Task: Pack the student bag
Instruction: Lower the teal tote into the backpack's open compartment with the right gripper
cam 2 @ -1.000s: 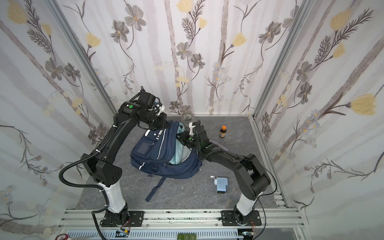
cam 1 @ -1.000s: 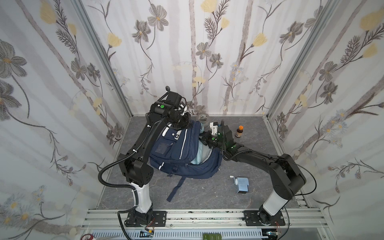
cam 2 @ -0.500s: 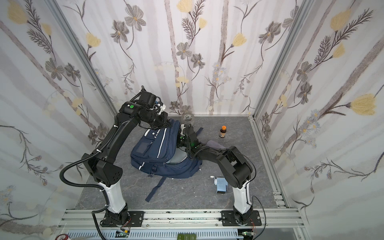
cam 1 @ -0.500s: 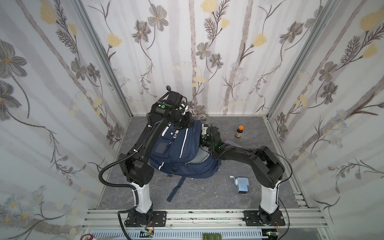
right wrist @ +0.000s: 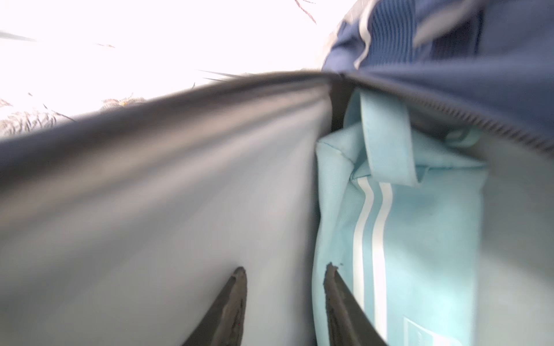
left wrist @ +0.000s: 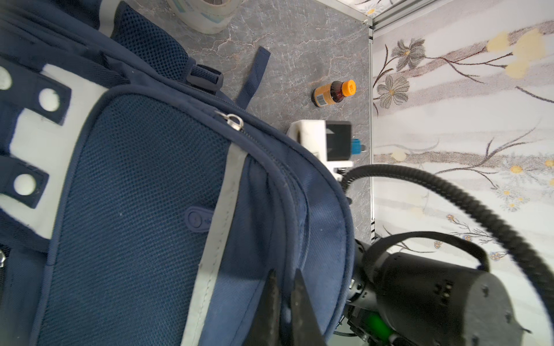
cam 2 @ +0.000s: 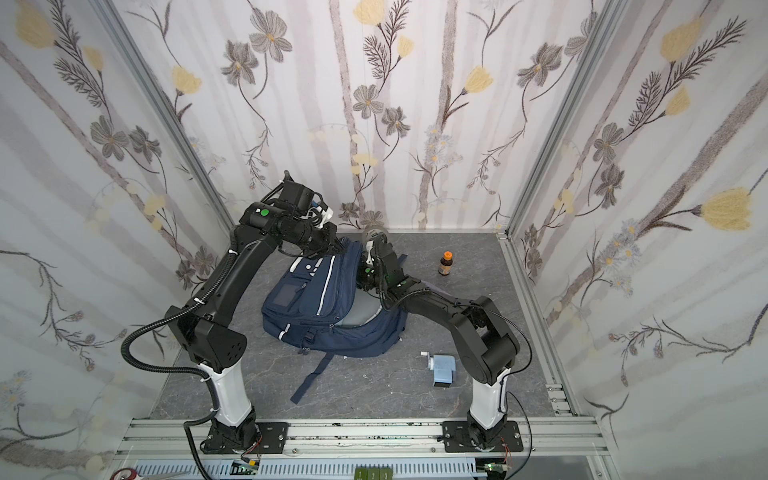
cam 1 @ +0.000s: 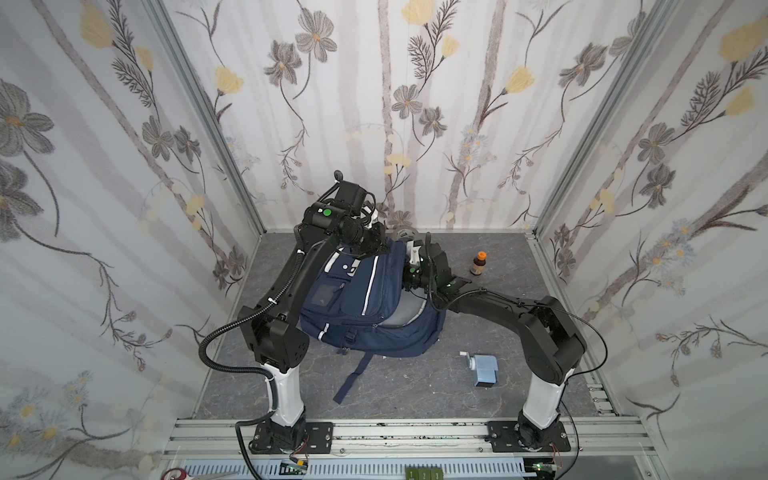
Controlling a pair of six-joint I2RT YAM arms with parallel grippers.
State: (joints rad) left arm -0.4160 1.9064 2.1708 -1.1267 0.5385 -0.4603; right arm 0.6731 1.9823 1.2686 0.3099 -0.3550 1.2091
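The student bag (cam 1: 357,303) (cam 2: 320,303), navy with white trim, lies in the middle of the floor in both top views, top end lifted. My left gripper (left wrist: 284,274) is shut on a fold of its navy fabric near the top edge; it shows in both top views as my left gripper (cam 1: 370,249) (cam 2: 332,249). My right gripper (right wrist: 284,269) is open inside the bag's main compartment, against the pale grey lining (right wrist: 180,194). A light blue pouch (right wrist: 419,227) with white stripes sits beside one finger. The right fingertips are hidden in both top views.
A brown bottle (cam 1: 478,264) (cam 2: 445,264) (left wrist: 334,93) with an orange cap stands right of the bag. A tape roll (cam 1: 402,235) (cam 2: 374,229) lies behind the bag by the back wall. A small blue box (cam 1: 484,370) (cam 2: 442,368) lies at the front right. A loose strap (cam 1: 351,378) trails forward.
The right wrist pushed in toward the bag's mouth, and the pale blue pouch that showed in the opening is now out of sight from above. The left arm has not moved.
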